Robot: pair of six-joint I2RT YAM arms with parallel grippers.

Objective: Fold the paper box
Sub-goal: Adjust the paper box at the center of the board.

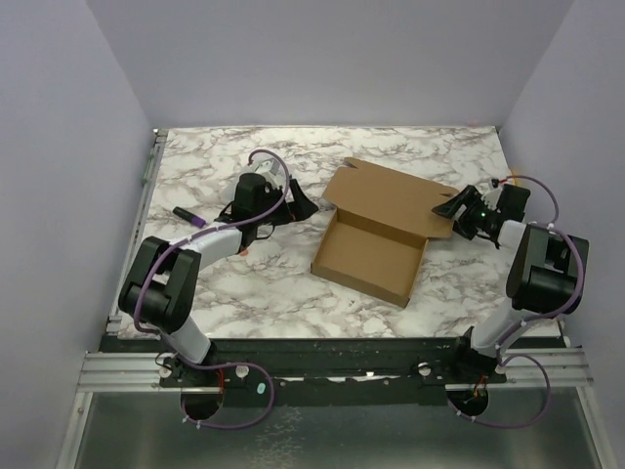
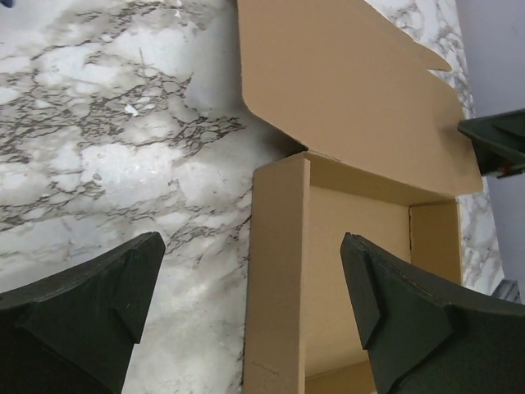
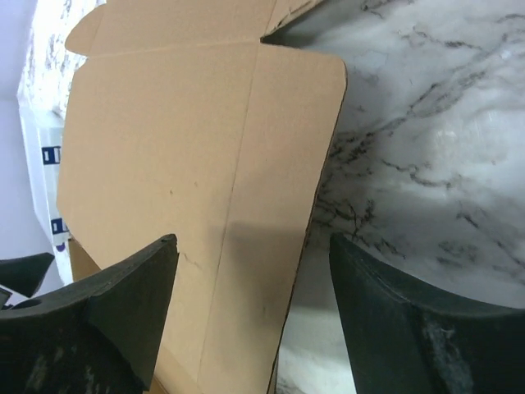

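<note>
The brown paper box [image 1: 369, 256] lies mid-table as a shallow open tray with its walls standing. Its lid panel [image 1: 391, 198] is raised and leans back to the far right. My left gripper [image 1: 298, 203] is open just left of the box. In the left wrist view the left gripper [image 2: 252, 246] straddles the tray's left wall [image 2: 275, 271] without touching it. My right gripper [image 1: 451, 208] is open at the lid's right edge. In the right wrist view the right gripper [image 3: 254, 246] has the lid's side flap [image 3: 271, 205] between its spread fingers, with no contact showing.
A small dark and purple pen-like item [image 1: 186, 215] lies on the marble table [image 1: 244, 283] at the left. A metal rail [image 1: 146, 176] runs along the table's left edge. Lilac walls close in the back and both sides.
</note>
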